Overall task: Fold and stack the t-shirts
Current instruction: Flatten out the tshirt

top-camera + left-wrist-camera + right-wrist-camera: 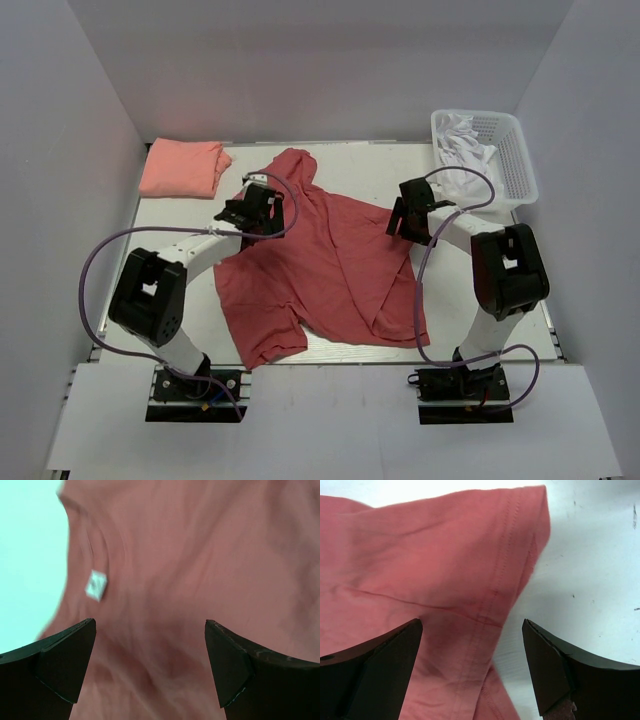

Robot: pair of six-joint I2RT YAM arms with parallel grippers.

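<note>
A large brick-red t-shirt (pixel 330 270) lies crumpled and spread over the middle of the white table. A salmon-pink t-shirt (pixel 183 168) lies folded at the back left corner. My left gripper (pixel 262 212) is open over the red shirt's upper left part, near the collar; its wrist view shows blurred red cloth (pixel 200 570) with a white label (pixel 96 585) between the spread fingers. My right gripper (pixel 403 222) is open over the shirt's right edge; its wrist view shows a hemmed corner of red cloth (pixel 470 580) beside bare table.
A white plastic basket (pixel 510 160) with white cloth in it stands at the back right. White walls enclose the table on three sides. Purple cables loop off both arms. Bare table (pixel 190 290) shows left of the red shirt.
</note>
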